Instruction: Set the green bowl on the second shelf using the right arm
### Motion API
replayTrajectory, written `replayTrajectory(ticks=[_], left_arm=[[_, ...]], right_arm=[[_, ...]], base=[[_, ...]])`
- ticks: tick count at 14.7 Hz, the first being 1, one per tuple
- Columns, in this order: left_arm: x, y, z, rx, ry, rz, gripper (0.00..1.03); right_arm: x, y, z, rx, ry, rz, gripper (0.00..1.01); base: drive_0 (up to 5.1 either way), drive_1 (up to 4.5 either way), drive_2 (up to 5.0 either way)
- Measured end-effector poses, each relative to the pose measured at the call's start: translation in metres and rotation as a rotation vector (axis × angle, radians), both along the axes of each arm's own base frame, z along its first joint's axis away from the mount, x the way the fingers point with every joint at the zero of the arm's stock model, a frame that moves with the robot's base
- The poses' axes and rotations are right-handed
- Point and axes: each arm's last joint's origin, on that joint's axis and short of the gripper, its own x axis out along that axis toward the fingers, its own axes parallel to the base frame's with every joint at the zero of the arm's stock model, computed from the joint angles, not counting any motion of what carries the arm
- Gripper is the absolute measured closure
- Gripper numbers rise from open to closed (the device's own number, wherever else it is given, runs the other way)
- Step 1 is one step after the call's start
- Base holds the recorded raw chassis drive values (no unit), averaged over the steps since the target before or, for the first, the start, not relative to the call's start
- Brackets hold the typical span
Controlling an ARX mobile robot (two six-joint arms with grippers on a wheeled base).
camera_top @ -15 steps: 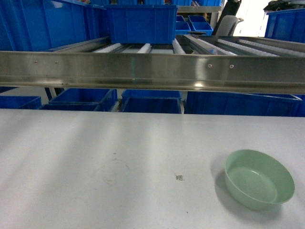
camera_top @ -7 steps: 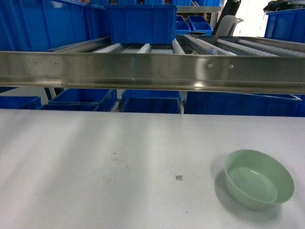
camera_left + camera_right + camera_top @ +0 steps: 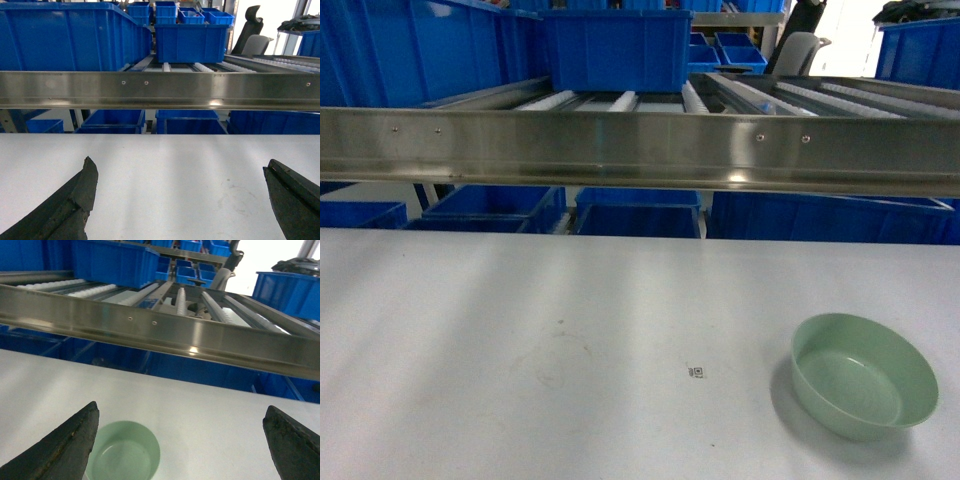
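The small round pale mint-green plastic bowl [image 3: 863,375] sat upright on the flat grey table [image 3: 520,340], toward its front right, near a tiny printed code mark [image 3: 697,372]. Behind the table ran the shiny stainless-steel second shelf [image 3: 640,150] with white roller rails, carrying a large blue plastic crate [image 3: 615,48]. More blue crates stood beneath. Right claw [image 3: 180,440] spread wide back from the bowl, touching nothing; left claw [image 3: 180,192] likewise wide, empty.
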Motion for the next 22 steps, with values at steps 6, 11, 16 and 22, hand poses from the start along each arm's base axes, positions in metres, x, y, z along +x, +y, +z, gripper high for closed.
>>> replayTrajectory(ticks=[6, 11, 16, 22], left_arm=[[0.000, 0.000, 0.000, 0.000, 0.000, 0.000, 0.05], [0.000, 0.000, 0.000, 0.000, 0.000, 0.000, 0.05], [0.000, 0.000, 0.000, 0.000, 0.000, 0.000, 0.05], [0.000, 0.000, 0.000, 0.000, 0.000, 0.000, 0.05]], right_arm=[[0.036, 0.001, 0.015, -0.057, 0.127, 0.070, 0.03], [0.063, 0.000, 0.011, -0.082, 0.303, 0.129, 0.03], [0.167, 0.013, -0.033, -0.185, 0.704, 0.271, 0.03], [0.183, -0.006, -0.074, -0.191, 0.812, 0.233, 0.03]], base=[[0.0, 0.00, 0.0], [0.0, 0.00, 0.0], [0.0, 0.00, 0.0], [0.0, 0.00, 0.0]])
